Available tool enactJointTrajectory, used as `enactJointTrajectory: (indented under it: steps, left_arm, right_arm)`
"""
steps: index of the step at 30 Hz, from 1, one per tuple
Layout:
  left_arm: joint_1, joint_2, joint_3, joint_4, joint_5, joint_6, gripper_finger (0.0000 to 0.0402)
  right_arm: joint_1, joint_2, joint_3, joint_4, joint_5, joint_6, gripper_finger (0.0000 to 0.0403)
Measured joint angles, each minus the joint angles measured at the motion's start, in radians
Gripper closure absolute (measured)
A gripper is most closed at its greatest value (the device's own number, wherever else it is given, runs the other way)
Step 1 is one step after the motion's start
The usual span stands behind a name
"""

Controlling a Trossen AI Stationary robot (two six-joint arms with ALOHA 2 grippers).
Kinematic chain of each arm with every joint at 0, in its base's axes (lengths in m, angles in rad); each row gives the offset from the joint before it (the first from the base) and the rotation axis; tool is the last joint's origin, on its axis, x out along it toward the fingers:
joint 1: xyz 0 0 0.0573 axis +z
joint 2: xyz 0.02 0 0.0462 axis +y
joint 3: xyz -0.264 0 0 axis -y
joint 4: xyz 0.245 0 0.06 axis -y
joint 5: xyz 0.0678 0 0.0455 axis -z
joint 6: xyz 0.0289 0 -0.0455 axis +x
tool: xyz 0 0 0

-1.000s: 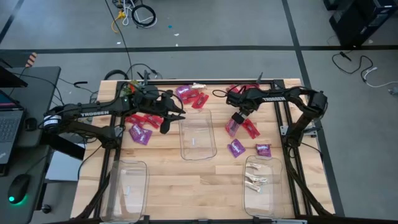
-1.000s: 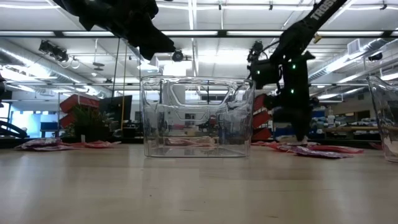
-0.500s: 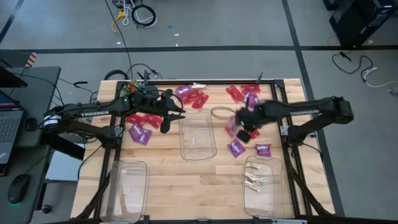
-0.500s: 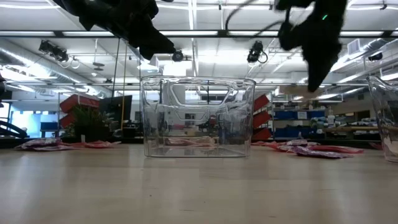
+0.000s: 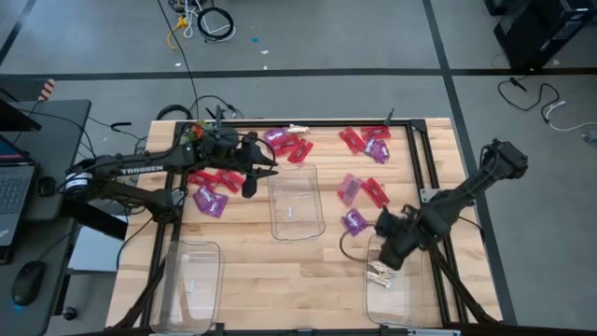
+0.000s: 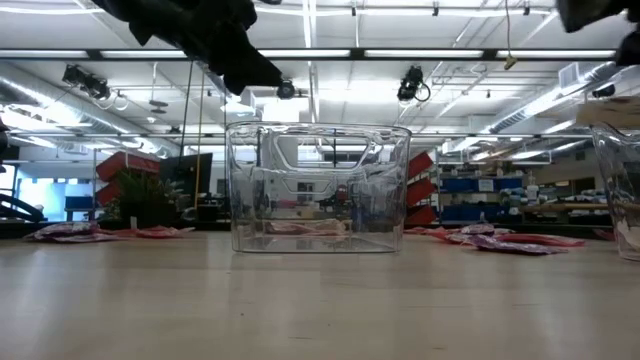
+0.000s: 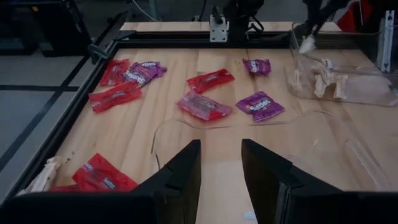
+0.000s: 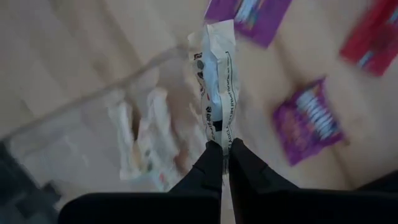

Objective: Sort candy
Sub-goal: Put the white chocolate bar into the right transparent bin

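My right gripper [image 8: 222, 149], pressed together on a cream candy [image 8: 214, 81], hangs over the right bin's [image 5: 403, 297] far rim; the candy's long axis points away from my fingers, apparently into the bin. A second ago it worked among the far packets. My left gripper [image 7: 219, 163], spread and empty, waits by the middle bin's far left corner.

Three clear bins [image 5: 297, 201], a laptop [image 5: 11, 187]

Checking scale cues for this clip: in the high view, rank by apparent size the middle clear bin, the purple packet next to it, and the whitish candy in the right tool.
1. Middle clear bin, by far the largest.
2. Purple packet.
3. Whitish candy held by the right tool; it is partly hidden, so its place against the packet is unsure.
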Motion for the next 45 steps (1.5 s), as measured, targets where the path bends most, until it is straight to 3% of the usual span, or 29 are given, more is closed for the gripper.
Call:
enactJointTrajectory:
  steps: [10, 21, 29, 35, 45]
  left_arm:
    - [0.066, 0.098, 0.167, -0.182, -0.021, 0.073, 0.0285]
    - [0.236, 0.334, 0.407, -0.361, 0.041, 0.17, 0.0303]
    - [0.335, 0.567, 0.671, -0.561, 0.041, 0.237, 0.0336]
    - [0.374, 0.699, 0.804, -0.634, 0.042, 0.278, 0.0346]
    - [0.431, 0.796, 0.861, -0.621, 0.055, 0.355, 0.0378]
  right_arm:
    - [0.095, 0.127, 0.0, 0.031, -0.064, 0.019, 0.0394]
    - [0.098, 0.271, 0.0, 0.052, -0.159, -0.057, 0.0389]
    - [0.097, 0.213, 0.0, 0.141, -0.167, 0.029, 0.0321]
    - [0.098, 0.145, 0.0, 0.152, -0.153, 0.119, 0.0259]
    - [0.079, 0.002, 0.0, 0.179, 0.086, 0.091, 0.0189]
